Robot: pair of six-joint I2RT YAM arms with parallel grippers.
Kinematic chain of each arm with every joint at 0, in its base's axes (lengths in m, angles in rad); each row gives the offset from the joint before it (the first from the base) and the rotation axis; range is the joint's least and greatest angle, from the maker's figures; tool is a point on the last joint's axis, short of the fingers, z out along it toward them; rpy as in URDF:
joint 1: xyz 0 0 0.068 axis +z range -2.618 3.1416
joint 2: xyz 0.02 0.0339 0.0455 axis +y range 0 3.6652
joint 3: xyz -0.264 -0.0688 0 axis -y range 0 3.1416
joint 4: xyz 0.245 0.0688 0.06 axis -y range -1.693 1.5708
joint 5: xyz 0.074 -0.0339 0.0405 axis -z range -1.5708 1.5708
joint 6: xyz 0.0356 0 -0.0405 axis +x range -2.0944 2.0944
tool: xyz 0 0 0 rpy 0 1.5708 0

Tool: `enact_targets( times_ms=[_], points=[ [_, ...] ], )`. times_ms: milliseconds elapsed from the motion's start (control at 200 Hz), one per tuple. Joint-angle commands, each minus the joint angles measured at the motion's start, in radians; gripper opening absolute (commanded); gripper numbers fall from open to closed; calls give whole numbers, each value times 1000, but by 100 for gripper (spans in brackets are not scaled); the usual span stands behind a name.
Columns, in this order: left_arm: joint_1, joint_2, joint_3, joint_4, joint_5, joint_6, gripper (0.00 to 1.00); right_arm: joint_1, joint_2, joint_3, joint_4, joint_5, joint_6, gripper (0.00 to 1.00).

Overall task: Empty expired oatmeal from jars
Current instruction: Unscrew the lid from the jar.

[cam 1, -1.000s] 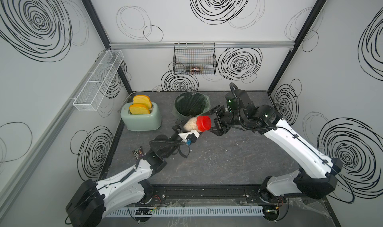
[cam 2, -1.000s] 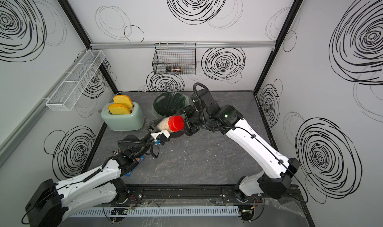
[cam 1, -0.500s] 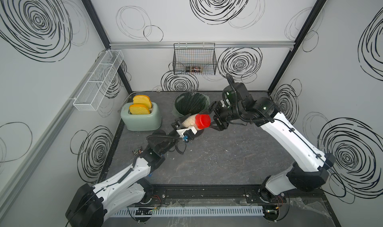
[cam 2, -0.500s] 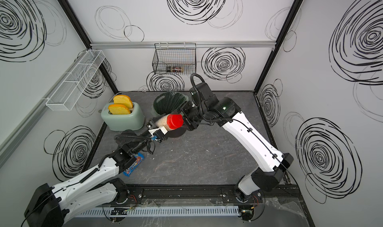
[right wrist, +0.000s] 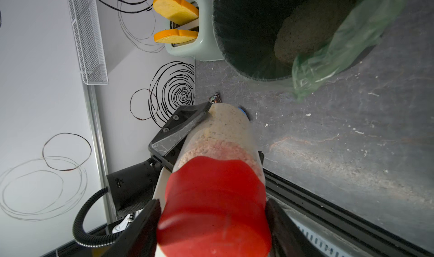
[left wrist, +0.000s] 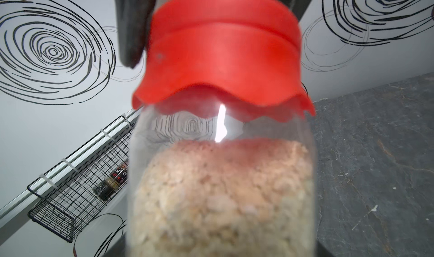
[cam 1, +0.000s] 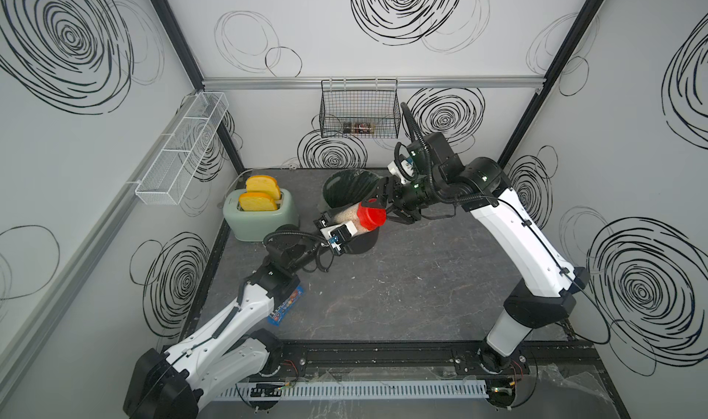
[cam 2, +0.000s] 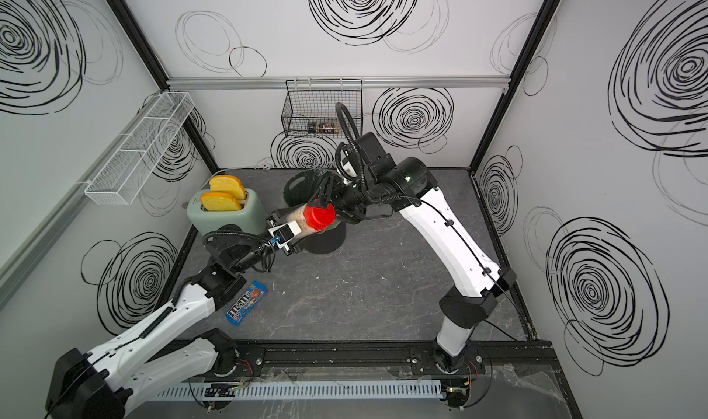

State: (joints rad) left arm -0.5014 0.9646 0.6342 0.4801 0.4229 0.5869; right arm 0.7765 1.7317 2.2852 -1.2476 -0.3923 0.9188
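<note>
Bin (cam 1: 332, 185) sits just beyond both grippers as the likely dump target. Left gripper (cam 1: 336, 225) is clamped on the jar (cam 1: 346, 216) body and holds it tilted in the air. Right gripper (right wrist: 211, 208) pinches the red lid (cam 1: 372, 216) from both sides, probably to unscrew it. Oatmeal (left wrist: 223, 197) is sealed inside.

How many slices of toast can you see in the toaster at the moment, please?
2. One slice stands in the toaster's slot nearer the robot, the other in the slot behind it. Both stick up in plain sight, and no more seem hidden.
</note>
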Motion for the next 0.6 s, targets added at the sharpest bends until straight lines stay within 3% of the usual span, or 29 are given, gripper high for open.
enact_targets(
  times_ms=[0, 595],
  points=[
    [6, -23, 25, 65, 176, -40, 5, -13, -2, 50, 21, 110, -183, 50],
    [25, -11, 47, 54, 236, -56, 5, 112, -4, 86, 12, 294, -641, 48]
  ],
)
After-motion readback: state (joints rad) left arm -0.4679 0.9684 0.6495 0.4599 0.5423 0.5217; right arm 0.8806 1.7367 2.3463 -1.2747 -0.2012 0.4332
